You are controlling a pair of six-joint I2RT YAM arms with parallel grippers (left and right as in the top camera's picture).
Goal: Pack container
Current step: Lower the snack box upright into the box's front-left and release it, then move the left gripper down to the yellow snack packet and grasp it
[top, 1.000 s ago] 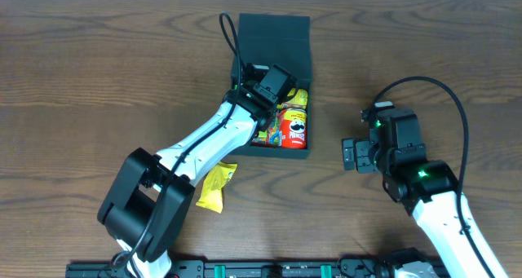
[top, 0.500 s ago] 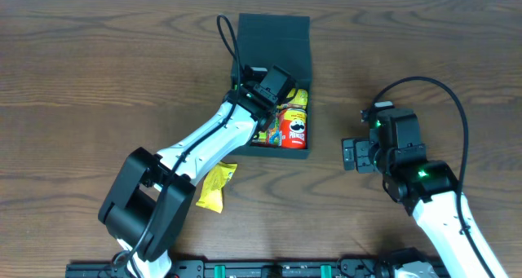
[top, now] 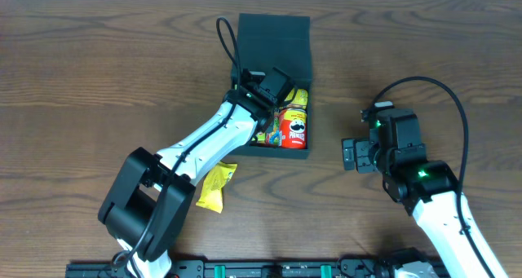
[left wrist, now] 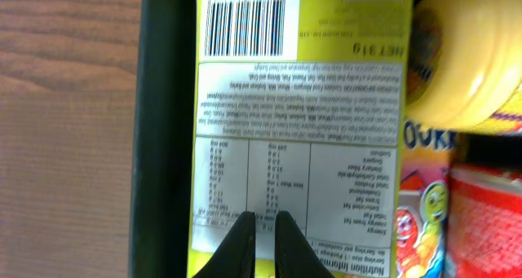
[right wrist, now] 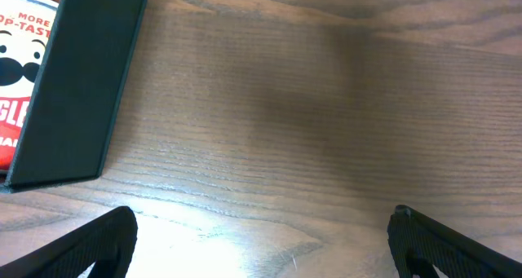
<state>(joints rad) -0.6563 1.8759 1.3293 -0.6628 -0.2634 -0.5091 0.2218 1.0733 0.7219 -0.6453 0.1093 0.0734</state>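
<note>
**STATUS: CONTAINER PARTLY FILLED, L TOOL INSIDE, R TOOL IDLE**

1. Container (top: 275, 41): I see it far-centre on the tabletop (top: 98, 82). Its flap lid is swung open toward the far side. The box body is open to the overhead cam.

2. Contents: a red Pringles can (top: 295, 130) lies at the near-right of the box interior. A yellow rounded item (top: 299, 97) sits just beyond it on the far side. A yellow-green carton (left wrist: 302, 131) lies along the left wall, with its barcode and nutrition panel facing up.

3. L tool (left wrist: 263, 229): closed, with the tips nearly together and nothing visible between them. The wrist cam puts it directly over the carton's printed panel. I cannot tell whether the tips touch the carton. The L arm reaches in from the near-left.

4. R tool (top: 352, 155): fully open and holding nothing. It is over bare tabletop to the right of the container, apart from it. The R wrist cam shows the container's dark side wall at the left edge of its view.

5. Loose item: a yellow packet (top: 214, 184) lies on the tabletop near-left of the container, just beside the L arm.
</note>
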